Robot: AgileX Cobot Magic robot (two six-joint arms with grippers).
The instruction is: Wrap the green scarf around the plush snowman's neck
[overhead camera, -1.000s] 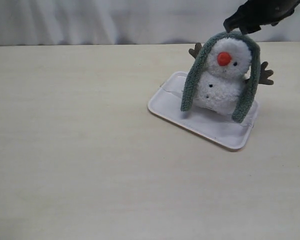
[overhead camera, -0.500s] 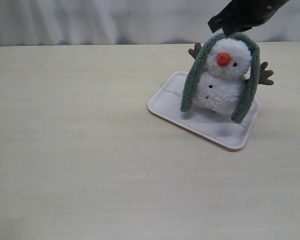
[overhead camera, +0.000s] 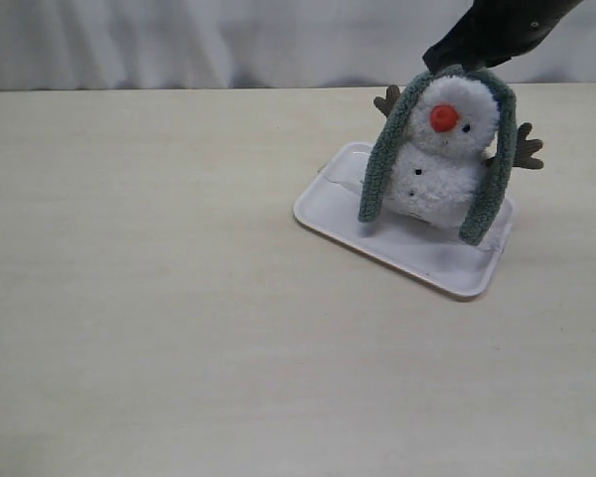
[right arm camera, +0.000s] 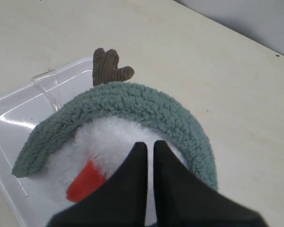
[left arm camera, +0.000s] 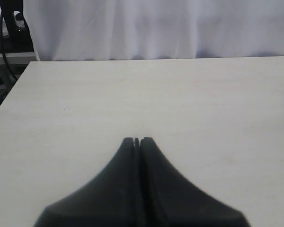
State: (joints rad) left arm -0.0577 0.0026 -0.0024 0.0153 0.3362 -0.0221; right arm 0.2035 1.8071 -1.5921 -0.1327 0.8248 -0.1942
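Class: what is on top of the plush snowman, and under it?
The green scarf drapes over the head of the plush snowman; a white tray lies beneath. The head's top is covered.

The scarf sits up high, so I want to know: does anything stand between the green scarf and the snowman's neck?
Yes: the snowman's head. The green scarf arches over its top, ends hanging down both sides, so the head sits between that arch and the neck. Nothing else visible does.
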